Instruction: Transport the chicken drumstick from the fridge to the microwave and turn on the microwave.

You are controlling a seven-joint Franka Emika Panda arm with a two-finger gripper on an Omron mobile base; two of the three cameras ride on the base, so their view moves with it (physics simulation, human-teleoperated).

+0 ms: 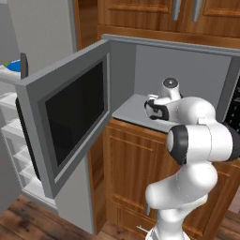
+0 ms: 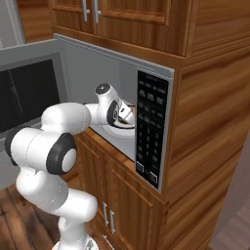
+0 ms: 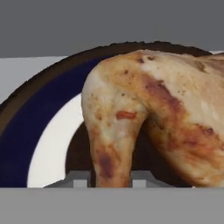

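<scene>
The golden-brown chicken drumstick (image 3: 153,113) fills the hand view, its narrow end pinched between my two fingertips (image 3: 142,178). My gripper (image 3: 111,177) is shut on it. Under the drumstick lies a round plate (image 3: 48,131) with a brown edge, dark blue and white rings and a dark brown centre, and I cannot tell whether the meat touches it. The microwave (image 1: 187,65) stands open, its door (image 1: 70,117) swung out to the left. My hand (image 1: 159,107) reaches inside, low over the grey floor. In the right base view the gripper (image 2: 125,114) is inside the cavity beside the control panel (image 2: 151,127).
The fridge (image 1: 11,140) with its white shelves stands open at the far left, behind the microwave door. Wooden cabinets (image 2: 127,10) sit above the microwave and wooden doors (image 1: 136,173) below it. The cavity walls are close around the hand.
</scene>
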